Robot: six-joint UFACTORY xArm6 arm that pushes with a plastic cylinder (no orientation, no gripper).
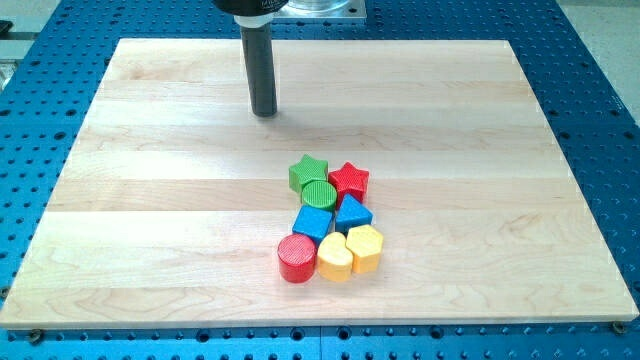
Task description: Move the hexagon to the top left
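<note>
the board point(150, 200) carries eight blocks in one tight cluster, slightly toward its bottom edge and right of centre. two columns: the view's left column, top to bottom: star point(308, 171), cylinder point(319, 193), cube point(314, 222), second cylinder point(297, 258). the view's right column: second star point(349, 180), triangular block point(352, 213), hexagon point(365, 247), with a heart point(335, 258) between the lower cylinder and the hexagon. neighbours touch. my tip point(264, 113) rests well apart, nearer the top edge, up-left of the cluster.

No text, label, number or sign is readable anywhere.
</note>
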